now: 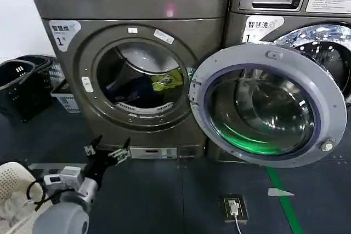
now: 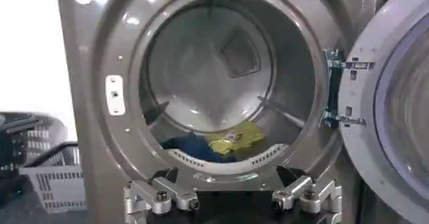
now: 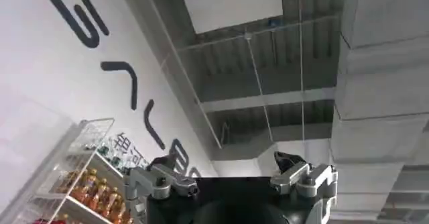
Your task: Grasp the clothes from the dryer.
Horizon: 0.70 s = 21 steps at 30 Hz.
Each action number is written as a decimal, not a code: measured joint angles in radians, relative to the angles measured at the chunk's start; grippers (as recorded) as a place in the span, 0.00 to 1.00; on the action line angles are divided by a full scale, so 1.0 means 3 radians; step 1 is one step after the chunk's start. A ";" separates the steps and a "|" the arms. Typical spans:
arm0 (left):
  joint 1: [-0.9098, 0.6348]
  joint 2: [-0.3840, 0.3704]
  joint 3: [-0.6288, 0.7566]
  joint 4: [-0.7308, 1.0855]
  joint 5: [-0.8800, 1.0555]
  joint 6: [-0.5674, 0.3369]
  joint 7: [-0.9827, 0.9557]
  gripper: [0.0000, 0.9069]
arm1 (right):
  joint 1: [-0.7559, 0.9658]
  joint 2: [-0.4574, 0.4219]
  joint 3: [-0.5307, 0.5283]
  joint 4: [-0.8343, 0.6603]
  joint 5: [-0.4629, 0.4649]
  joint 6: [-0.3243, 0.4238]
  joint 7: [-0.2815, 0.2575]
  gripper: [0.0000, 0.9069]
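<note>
from my seat i see the dryer (image 1: 131, 69) straight ahead, dark grey-bronze, with a white "1" sticker (image 1: 62, 31) at its upper left and a small pink light (image 1: 170, 9) on the top panel. its round door (image 1: 263, 105) is swung wide open to the right, hanging in front of the lg machine (image 1: 290, 4) next to it.

the clothes are still in the drum, low down at the bottom: the dark blue garment (image 1: 131, 90) on the left and the smaller yellow-green garment (image 1: 168, 80) touching it on the right. in the left wrist view the same pair lies just behind the perforated lip of the opening, blue garment (image 2: 190, 145) beside yellow-green one (image 2: 234, 138).

my left gripper (image 1: 107, 150) sits low and near me, in front of the dryer's base, below and left of the opening, well apart from the clothes. its fingers (image 2: 157, 195) are spread apart with nothing between them, aimed at the drum.

my right gripper (image 3: 231, 178) points up at the ceiling (image 3: 281, 58), fingers apart and holding nothing; a wall with large dark lettering and a shelf of bottles (image 3: 87, 178) are off to the side.

black baskets (image 1: 22, 83) stand on the floor at the far left of the dryer, and a white basket (image 1: 13, 182) is near my left arm.
</note>
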<state>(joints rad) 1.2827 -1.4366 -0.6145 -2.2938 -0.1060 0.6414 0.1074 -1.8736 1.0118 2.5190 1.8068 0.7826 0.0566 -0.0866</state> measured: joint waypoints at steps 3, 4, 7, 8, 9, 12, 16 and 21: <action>-0.0011 0.0001 0.0004 0.0002 0.0003 -0.0002 0.0004 1.00 | -0.0008 0.0002 0.0003 0.0006 0.0025 0.0007 0.0004 1.00; -0.0013 0.0001 0.0004 0.0004 0.0004 -0.0003 0.0005 1.00 | -0.0010 0.0002 0.0004 0.0014 0.0036 0.0007 0.0004 1.00; -0.0016 -0.0005 0.0005 0.0004 0.0006 -0.0006 0.0007 1.00 | -0.0017 0.0000 0.0006 0.0031 0.0064 0.0013 -0.0005 1.00; -0.0016 -0.0005 0.0006 0.0004 0.0006 -0.0007 0.0008 1.00 | -0.0021 -0.0002 0.0010 0.0032 0.0071 0.0018 -0.0009 1.00; -0.0017 -0.0004 0.0006 0.0005 0.0006 -0.0007 0.0009 1.00 | -0.0025 -0.0002 0.0013 0.0032 0.0076 0.0023 -0.0014 1.00; -0.0023 -0.0003 0.0006 0.0006 0.0006 -0.0008 0.0010 1.00 | -0.0031 -0.0001 0.0019 0.0031 0.0091 0.0031 -0.0016 1.00; -0.0023 0.0001 0.0012 0.0006 0.0007 -0.0008 0.0016 1.00 | -0.0032 -0.0001 0.0021 0.0030 0.0102 0.0035 -0.0018 1.00; -0.0022 0.0007 0.0017 0.0006 0.0008 -0.0007 0.0019 1.00 | -0.0034 -0.0008 0.0020 0.0033 0.0109 0.0036 -0.0019 1.00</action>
<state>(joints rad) 1.2762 -1.4344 -0.6093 -2.2919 -0.1035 0.6393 0.1132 -1.8838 1.0093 2.5250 1.8168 0.8152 0.0674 -0.0924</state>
